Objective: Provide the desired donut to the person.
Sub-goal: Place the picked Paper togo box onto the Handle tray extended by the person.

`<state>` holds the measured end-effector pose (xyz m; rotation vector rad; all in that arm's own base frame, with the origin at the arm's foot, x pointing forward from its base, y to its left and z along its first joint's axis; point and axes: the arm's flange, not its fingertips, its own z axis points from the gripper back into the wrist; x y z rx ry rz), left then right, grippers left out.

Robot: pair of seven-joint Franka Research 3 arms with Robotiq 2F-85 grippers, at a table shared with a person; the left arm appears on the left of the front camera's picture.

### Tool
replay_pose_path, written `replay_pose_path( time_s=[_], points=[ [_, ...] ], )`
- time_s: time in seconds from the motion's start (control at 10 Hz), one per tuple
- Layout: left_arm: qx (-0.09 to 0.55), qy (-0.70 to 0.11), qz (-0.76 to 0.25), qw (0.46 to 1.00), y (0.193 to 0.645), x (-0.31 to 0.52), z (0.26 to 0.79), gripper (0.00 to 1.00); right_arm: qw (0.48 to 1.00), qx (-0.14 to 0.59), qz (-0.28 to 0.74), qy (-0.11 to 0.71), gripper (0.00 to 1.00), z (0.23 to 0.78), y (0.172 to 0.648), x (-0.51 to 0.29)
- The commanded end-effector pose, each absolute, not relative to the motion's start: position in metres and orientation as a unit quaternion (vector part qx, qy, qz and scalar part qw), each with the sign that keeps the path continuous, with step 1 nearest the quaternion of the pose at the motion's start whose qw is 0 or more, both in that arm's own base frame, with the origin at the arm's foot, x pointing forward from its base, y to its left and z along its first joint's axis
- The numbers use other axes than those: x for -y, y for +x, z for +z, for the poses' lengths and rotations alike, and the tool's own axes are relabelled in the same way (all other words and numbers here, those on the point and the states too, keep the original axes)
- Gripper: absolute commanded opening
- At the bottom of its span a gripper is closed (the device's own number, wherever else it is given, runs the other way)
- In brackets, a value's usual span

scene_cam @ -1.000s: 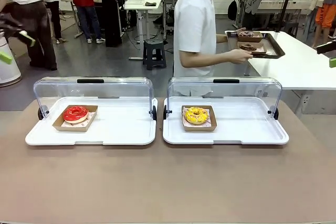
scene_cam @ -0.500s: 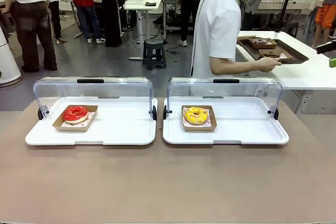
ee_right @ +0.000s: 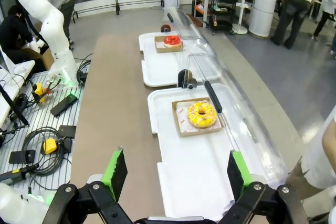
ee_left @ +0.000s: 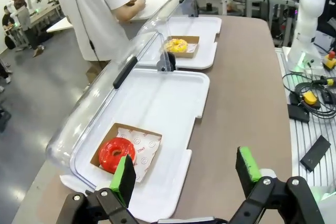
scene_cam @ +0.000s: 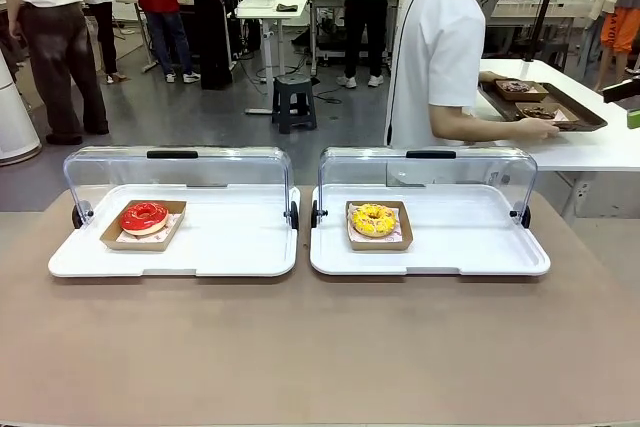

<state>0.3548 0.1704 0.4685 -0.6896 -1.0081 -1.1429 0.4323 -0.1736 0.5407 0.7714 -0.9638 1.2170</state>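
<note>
A red-glazed donut (scene_cam: 144, 216) lies in a cardboard box on the left white tray (scene_cam: 230, 247); it also appears as the red donut (ee_left: 116, 153) ahead of my left gripper (ee_left: 186, 173), which hangs open and empty off to the left of that tray. A yellow sprinkled donut (scene_cam: 374, 219) sits in its box on the right white tray (scene_cam: 470, 242). In the right wrist view the yellow donut (ee_right: 202, 114) lies ahead of my open, empty right gripper (ee_right: 178, 174). The person (scene_cam: 440, 47) in a white shirt stands behind the right tray, turned to a dark brown tray (scene_cam: 590, 117) on a side table.
Each white tray has a clear hinged lid (scene_cam: 178, 172) folded open along its far edge. The brown table (scene_cam: 320, 347) is bare in front of the trays. Bystanders and a stool (scene_cam: 296, 99) stand farther back. Cables and boxes (ee_left: 310, 103) lie beside the table.
The person has stepped to the right and set the dark brown tray with its donuts down on the white side table. Both donuts stay put.
</note>
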Motion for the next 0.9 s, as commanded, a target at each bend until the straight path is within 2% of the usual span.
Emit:
replay_pose_path(
  time_s=[0.0,0.1,0.8],
  points=[
    [0.437,-0.328,-0.534,0.645,0.374,-0.177,0.477,1.00,0.647,0.425,0.535,0.337,1.00,0.540,0.431,0.171],
    [0.447,-0.306,-0.507,0.670,0.355,-0.170,0.468,1.00,0.647,0.425,0.535,0.337,1.00,0.540,0.431,0.171],
    [0.447,-0.306,-0.507,0.670,0.355,-0.170,0.468,1.00,0.647,0.425,0.535,0.337,1.00,0.540,0.431,0.171]
  ],
)
